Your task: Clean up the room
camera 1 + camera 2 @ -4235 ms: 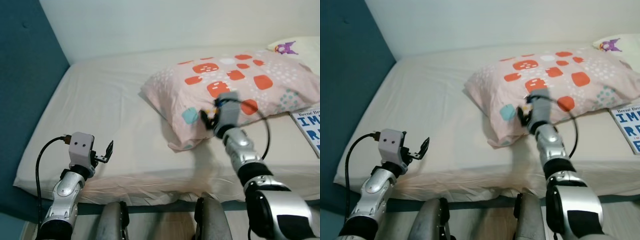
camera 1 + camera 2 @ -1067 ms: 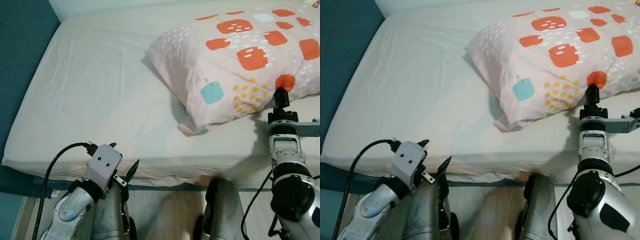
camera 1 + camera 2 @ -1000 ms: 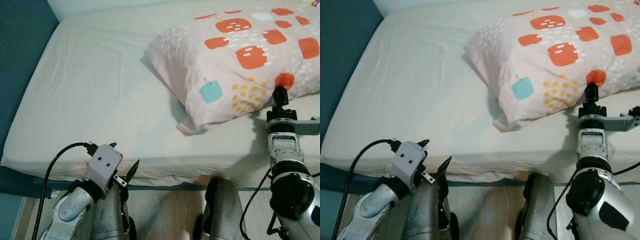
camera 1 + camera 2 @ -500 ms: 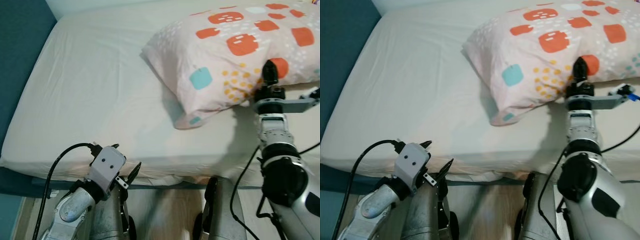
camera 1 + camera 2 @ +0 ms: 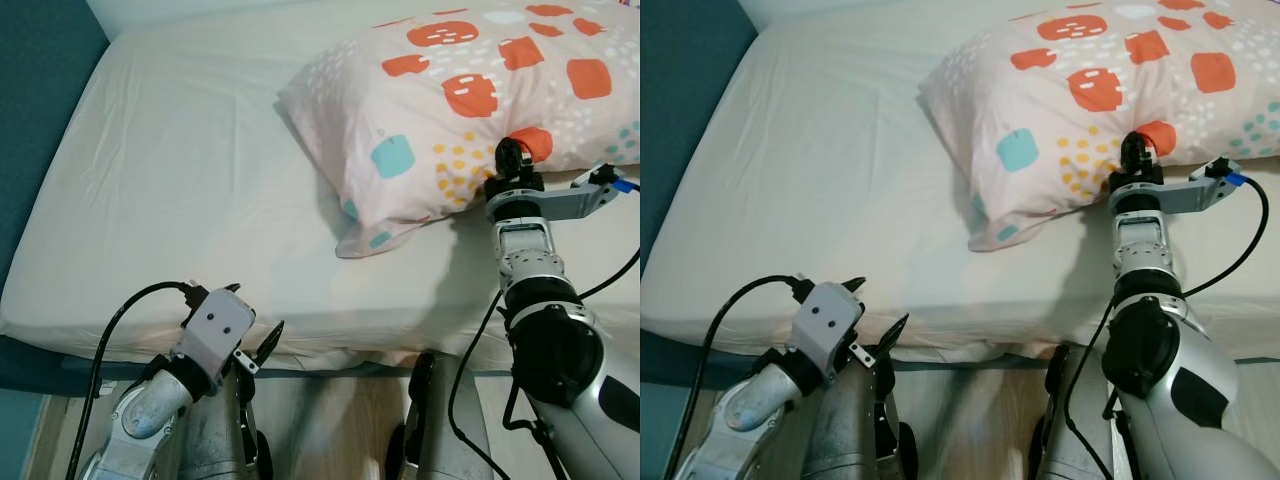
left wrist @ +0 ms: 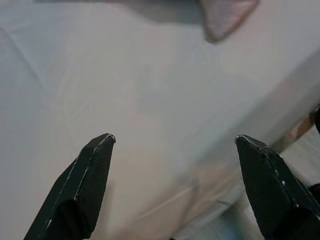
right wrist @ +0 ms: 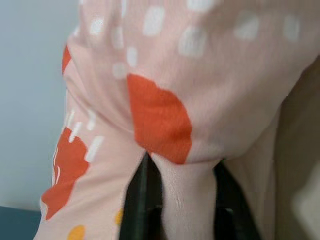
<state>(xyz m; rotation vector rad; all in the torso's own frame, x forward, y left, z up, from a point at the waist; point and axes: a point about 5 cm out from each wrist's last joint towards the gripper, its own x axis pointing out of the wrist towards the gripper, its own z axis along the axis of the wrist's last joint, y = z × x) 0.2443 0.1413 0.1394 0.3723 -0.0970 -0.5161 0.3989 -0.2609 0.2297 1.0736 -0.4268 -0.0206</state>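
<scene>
- Right wrist view puts you close on the pillow point(image 7: 165, 100): a fold of its pink cover is pinched between the two black fingers point(image 7: 142, 200), which have closed onto the cloth on either side.
- From the head camera, the right gripper point(image 5: 511, 162) reaches up over the mattress edge and meets the pillow's near long edge, right at an orange patch; the cover puckers where it is gripped.
- A pillow lies on the bed point(image 5: 180, 200), set across the far right part of the mattress, its rounded corner pointing toward the middle of the sheet.
- Its cover is soft, plump cotton-looking cloth, pale pink, printed with orange rounded squares, teal squares, small yellow dots and white dashes.
- A plain cream fitted sheet covers the mattress, smooth with a few shallow creases, tucked round the near edge.
- To the left of the bed stands a dark teal upholstered panel point(image 5: 30, 130).
- Down low on the left, the left gripper point(image 5: 260, 352) hangs in front of the mattress edge, well apart from the pillow.
- In the left wrist view its two pointed black fingers point(image 6: 82, 185) are spread wide with nothing between them, the sheet and a corner of the pillow beyond.
- Two silver arms, each trailing a black cable point(image 5: 110, 340).
</scene>
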